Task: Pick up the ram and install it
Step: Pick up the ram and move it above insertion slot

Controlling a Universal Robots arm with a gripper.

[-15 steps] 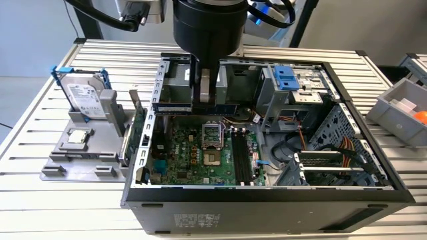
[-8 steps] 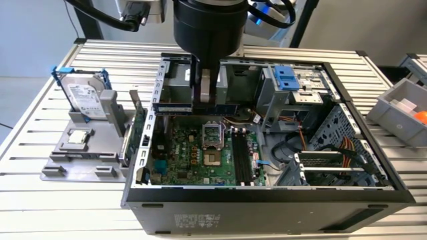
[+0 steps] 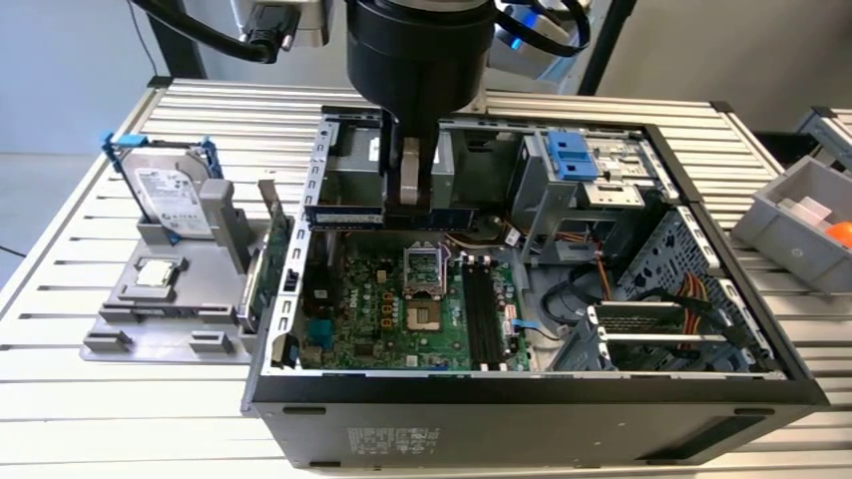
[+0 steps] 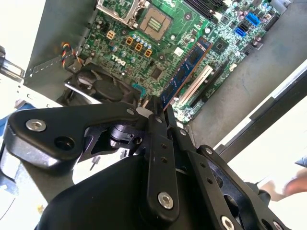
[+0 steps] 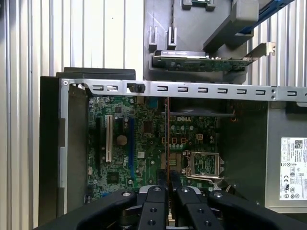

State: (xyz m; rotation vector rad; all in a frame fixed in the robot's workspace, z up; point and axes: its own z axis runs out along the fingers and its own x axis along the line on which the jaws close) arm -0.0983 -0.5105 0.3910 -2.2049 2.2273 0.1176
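Between the 2 fingers of the hand (image 3: 411, 205) sits the ram (image 3: 349, 215), pinched near the middle of its length so that a bluish end shows on either side of the fingers. The hand is narrow, closed on the stick's 2 flat faces. Hand and ram hang above the open computer case (image 3: 533, 419), which lies on its side on the slatted worktop (image 3: 134, 419). They are above the far part of the motherboard (image 3: 359, 319) and, as far as I can judge, clear of it. The ram's long axis runs level, along the exterior view's left-right. In the first wrist view the ram (image 5: 167, 134) reads as 1 thin edge-on line running straight out from the hand (image 5: 167, 187), parallel to the white expansion slot (image 5: 108, 139). In the second wrist view its chip-bearing face (image 4: 189, 67) stretches away from the hand (image 4: 160, 106). Below the hand, toward the near wall of the case, lie the dark memory slots (image 3: 485, 314), just beside the open processor socket (image 3: 421, 274). Their length runs near-to-far in the exterior view, so by my reading the ram lies crosswise to them and is offset from them toward the case's far wall.
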